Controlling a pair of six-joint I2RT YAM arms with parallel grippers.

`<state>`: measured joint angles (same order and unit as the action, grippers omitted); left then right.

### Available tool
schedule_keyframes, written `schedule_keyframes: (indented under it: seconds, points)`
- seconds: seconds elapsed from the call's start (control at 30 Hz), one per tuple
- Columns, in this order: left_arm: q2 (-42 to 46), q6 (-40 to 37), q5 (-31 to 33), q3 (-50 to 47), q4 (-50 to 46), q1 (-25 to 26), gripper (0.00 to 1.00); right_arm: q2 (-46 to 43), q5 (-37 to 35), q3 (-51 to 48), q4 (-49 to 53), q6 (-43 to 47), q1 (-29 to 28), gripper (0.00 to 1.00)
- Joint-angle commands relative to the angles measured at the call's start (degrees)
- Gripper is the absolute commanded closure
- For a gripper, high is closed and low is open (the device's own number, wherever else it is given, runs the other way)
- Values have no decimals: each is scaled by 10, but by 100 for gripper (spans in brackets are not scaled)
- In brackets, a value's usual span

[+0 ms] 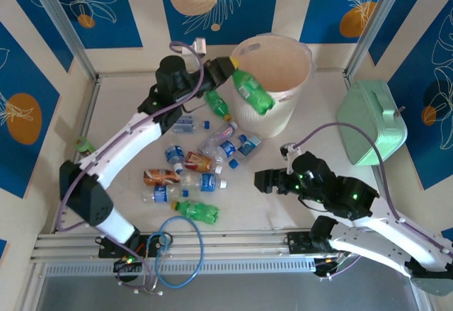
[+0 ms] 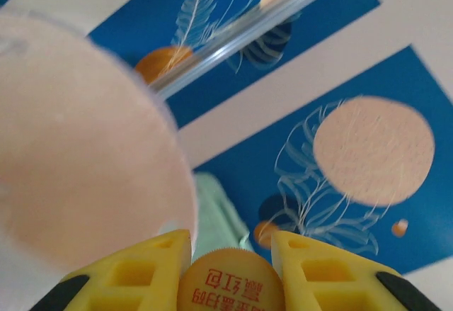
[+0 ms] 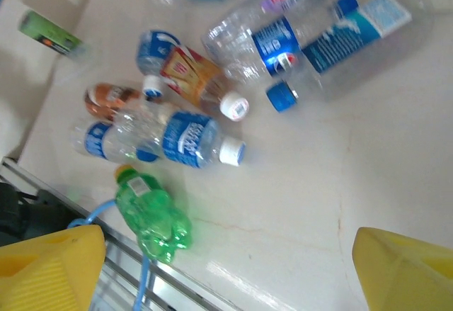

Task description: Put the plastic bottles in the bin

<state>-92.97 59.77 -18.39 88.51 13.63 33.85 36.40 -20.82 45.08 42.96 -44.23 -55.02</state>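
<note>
The left gripper (image 1: 228,66) holds a green bottle (image 1: 253,91) at the bin (image 1: 287,112) rim (other bottles (image 1: 202,162) lie scattered on the table (image 1: 283,208)).

Bright, even light — the bin (image 2: 85,155) blurred up close in left wrist view.

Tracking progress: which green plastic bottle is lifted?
The green plastic bottle in the left gripper by the pale round bin; the other green bottles lie flat.

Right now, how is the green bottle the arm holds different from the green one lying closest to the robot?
The held green bottle hangs in the air by the bin, pinched at its cap by the left gripper; the near green bottle lies flat on the table, untouched. Both are green, capped plastic.
</note>
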Motion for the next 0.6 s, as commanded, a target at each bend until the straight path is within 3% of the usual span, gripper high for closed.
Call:
schedule_keyframes:
  seconds: [0.0,0.17,0.27,0.43,0.57]
  points:
    - [-78,38,48,67,93,-4,95,-21,3,-27,-10,-44,-12,9]
    - [-205,88,84,186,140,-4,100,-30,0,-47,-7,-61,-32,10]
    - [-251,99,114,232,139,-4,96,-37,-5,-48,3,-65,-41,10]
    - [-292,106,109,279,128,-3,48,-53,-21,-40,25,-61,-44,10]
    - [-283,94,104,268,126,-3,30,-56,-25,-37,29,-55,-43,8]
